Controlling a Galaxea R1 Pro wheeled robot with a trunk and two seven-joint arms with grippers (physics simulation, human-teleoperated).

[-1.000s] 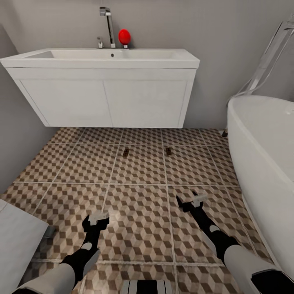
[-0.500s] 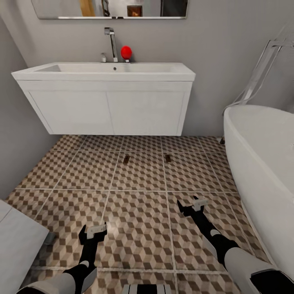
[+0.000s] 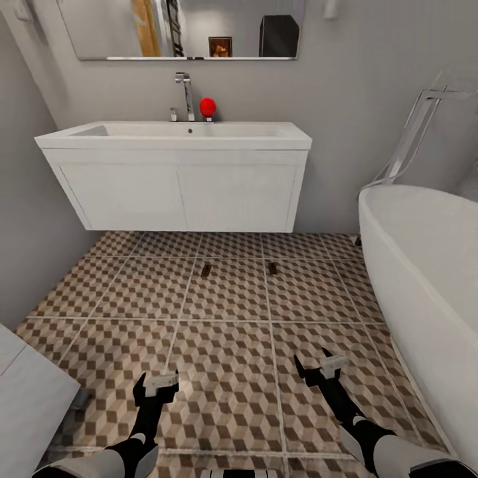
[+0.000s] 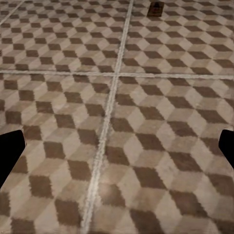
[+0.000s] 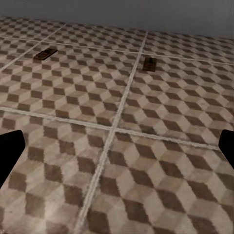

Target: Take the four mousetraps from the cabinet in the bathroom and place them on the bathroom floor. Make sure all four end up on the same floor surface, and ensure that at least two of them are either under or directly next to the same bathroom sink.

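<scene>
the whole view is sliding here, mirror (image 3: 179, 28) coming into sight above the sink (image 3: 179, 133) and the sink shrinking off a touch compared with a second ago, so that reads as the robot backing away and lifting its gaze, not the things moving; the two arms drop lower in the picture with it. count them up: two mousetraps on the bathroom floor (image 3: 226, 372), the left mousetrap (image 3: 206, 269) and the right mousetrap (image 3: 272, 267), each lying flat just in front of the sink, about level with one another and apart. two out of four, then, and both next to the same sink, so that condition looks met; the other two and the cabinet are still to be fetched, my guess being that this retreat is the start of that trip. one sink, one bathtub (image 3: 425, 279) on the right, one red ball (image 3: 208, 107) by the tap. left gripper (image 3: 157, 385) spread wide, nothing in it; right gripper (image 3: 321, 366) likewise wide and bare, both low over the tiles
</scene>
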